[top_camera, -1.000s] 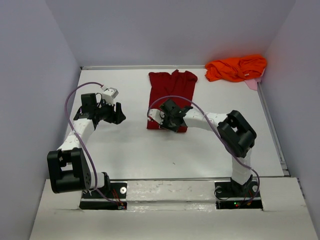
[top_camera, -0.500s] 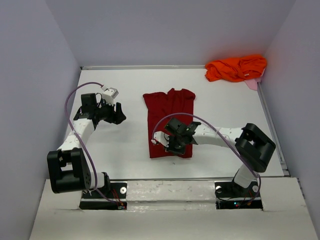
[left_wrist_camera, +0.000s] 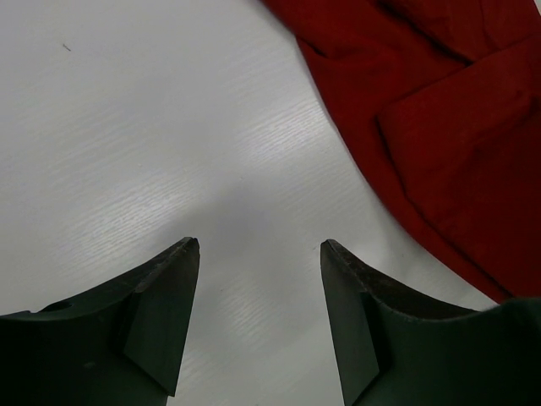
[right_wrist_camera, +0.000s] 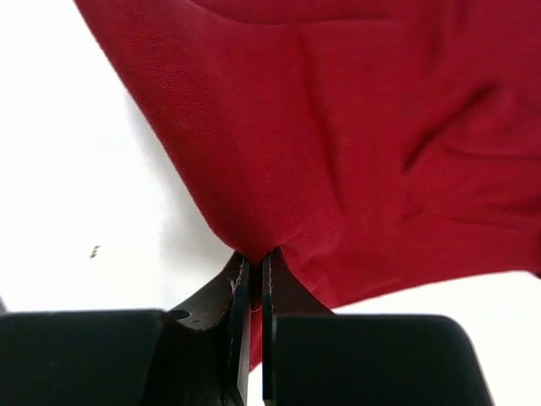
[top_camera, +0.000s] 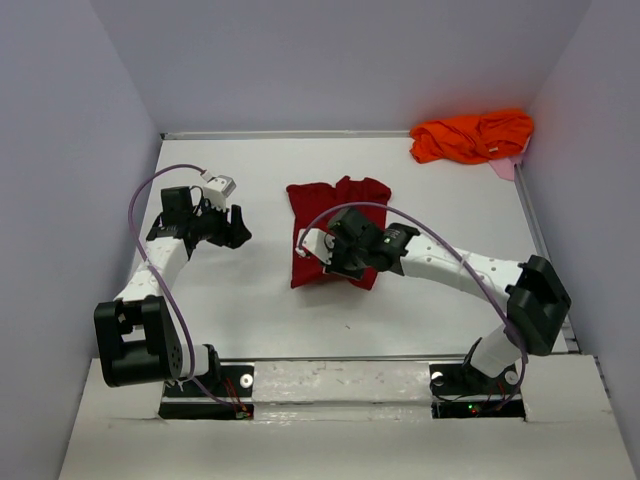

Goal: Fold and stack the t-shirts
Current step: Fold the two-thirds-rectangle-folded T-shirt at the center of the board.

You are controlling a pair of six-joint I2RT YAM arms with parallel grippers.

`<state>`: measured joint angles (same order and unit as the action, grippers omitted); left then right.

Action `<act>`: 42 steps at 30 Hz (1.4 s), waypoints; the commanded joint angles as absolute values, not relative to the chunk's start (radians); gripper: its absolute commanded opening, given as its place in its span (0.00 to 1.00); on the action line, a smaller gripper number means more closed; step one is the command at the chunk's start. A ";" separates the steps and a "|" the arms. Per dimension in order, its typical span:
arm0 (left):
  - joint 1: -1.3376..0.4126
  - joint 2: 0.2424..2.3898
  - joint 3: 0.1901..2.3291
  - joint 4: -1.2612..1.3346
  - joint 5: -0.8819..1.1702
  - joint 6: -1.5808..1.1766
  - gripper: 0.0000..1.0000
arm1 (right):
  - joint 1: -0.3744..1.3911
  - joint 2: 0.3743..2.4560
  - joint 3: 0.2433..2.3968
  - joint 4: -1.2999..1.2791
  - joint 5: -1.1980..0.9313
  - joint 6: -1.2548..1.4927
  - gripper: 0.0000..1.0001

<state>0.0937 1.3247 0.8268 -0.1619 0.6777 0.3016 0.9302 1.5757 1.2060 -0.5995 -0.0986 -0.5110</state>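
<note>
**CRIMSON SHIRT MID-FOLD, RIGHT GRIPPER CLAMPED ON NEAR END**

**Top view.** Found crimson t-shirt lying mid-table, narrowed to a strip, sleeves toward the far wall. Found right gripper over its near end, fingers clenched on cloth. Found left gripper well apart to the left, above bare surface, grasping nothing. Noted orange t-shirt crumpled in the far right corner, untouched.

**Left wrist view.** Confirmed left gripper released, jaws wide, only white table between them. Noted edge of crimson t-shirt at upper right, layered, one flap over another.

**Right wrist view.** Confirmed right gripper pinched tight on a gathered tuck of crimson t-shirt. Noted cloth drawn up to the pinch, creases fanning outward, weave matte and soft.

**Assessment.** Judged step in hand: folding the near end of crimson t-shirt toward the collar. Judged next move to call for carrying the pinched edge away from the arms, laying it square over the far half, then letting go without dragging the lower layers. Recorded orange t-shirt as not yet folded or stacked.
</note>
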 commanded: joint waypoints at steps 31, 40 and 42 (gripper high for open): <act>0.103 1.310 0.836 -0.158 0.722 0.314 0.69 | 0.582 2.031 1.797 -0.292 0.155 -0.746 0.00; 0.103 1.284 0.828 -0.155 0.736 0.321 0.69 | 0.529 2.345 2.048 -0.227 0.250 -0.739 0.68; 0.103 1.285 0.828 -0.155 0.736 0.321 0.69 | 0.529 2.356 2.071 -0.219 0.252 -0.742 0.69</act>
